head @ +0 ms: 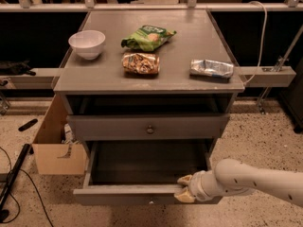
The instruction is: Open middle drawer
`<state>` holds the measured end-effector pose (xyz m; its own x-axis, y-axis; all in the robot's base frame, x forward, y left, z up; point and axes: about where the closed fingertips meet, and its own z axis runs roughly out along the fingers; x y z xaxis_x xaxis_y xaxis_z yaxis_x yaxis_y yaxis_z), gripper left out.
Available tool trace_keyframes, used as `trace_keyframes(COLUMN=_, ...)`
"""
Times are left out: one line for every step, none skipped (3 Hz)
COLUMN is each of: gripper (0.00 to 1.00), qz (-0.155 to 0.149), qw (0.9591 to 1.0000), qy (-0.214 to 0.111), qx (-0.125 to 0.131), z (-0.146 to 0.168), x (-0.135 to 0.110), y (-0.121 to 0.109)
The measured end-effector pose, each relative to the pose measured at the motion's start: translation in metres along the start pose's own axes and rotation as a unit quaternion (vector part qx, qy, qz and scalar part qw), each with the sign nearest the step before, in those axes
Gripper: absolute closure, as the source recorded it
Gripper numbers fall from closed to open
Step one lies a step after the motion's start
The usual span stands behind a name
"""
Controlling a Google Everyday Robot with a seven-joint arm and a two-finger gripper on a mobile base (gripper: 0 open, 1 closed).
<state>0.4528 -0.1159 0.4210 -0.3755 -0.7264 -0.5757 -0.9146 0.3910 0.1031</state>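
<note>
The middle drawer (118,194) is a wide, shallow grey drawer with a small round knob at the centre of its front. It is pulled well out toward me and its inside shows empty. My gripper (184,189) reaches in from the lower right, and its tan fingers (185,179) clasp the top edge of the drawer front, right of the knob. The taller grey drawer (118,126) above it is partly open. The lowest drawer is hidden under the middle one.
On the cabinet top (180,84) sit a white bowl (87,43), a green snack bag (147,36), a brown snack bag (140,63) and a silver packet (211,68). A cardboard box (54,150) stands at the cabinet's left. Black cables (14,174) lie on the speckled floor.
</note>
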Motion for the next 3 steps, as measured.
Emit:
trace_keyframes(gripper=0.59, qz=0.0, qw=1.0, qy=0.0, qx=0.0, z=0.0, x=0.0, y=0.0)
trace_keyframes(gripper=0.29, qz=0.0, qw=1.0, qy=0.0, qx=0.0, z=0.0001, x=0.0, y=0.0001)
trace_keyframes(gripper=0.41, qz=0.0, qw=1.0, qy=0.0, qx=0.0, z=0.0001, x=0.0, y=0.0001)
